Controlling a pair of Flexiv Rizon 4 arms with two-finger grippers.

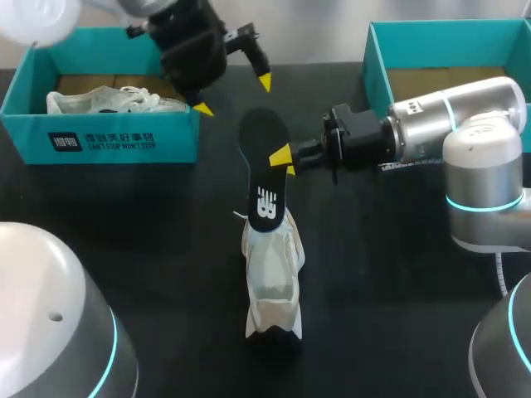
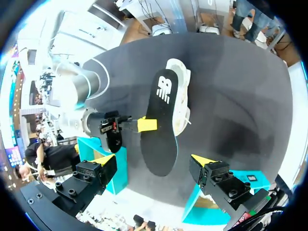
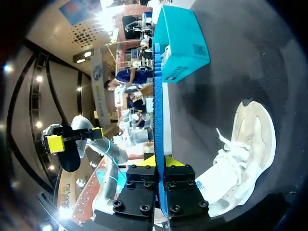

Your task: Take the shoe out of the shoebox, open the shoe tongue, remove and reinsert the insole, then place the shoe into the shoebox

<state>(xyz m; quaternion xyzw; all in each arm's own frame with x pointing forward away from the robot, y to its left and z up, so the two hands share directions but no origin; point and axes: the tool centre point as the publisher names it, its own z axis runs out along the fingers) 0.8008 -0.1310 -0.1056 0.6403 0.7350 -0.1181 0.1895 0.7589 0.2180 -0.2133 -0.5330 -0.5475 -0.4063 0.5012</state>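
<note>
Insole out of the shoe, pinched at one edge, reinsertion not yet made.
Risk, as I judge it: the grip sits on one long edge only, so the thin insole may swivel or slip once its near end presses into the white shoe. That shoe lies unheld on the black table at the middle, near side, and a push could slide it or tip it; the tongue might also fold under. Whether the insole already touches the shoe I cannot tell. My right gripper is pressed together on the insole, one finger on each face. My left gripper stands spread wide and empty above the insole's far end, beside the left shoebox.
</note>
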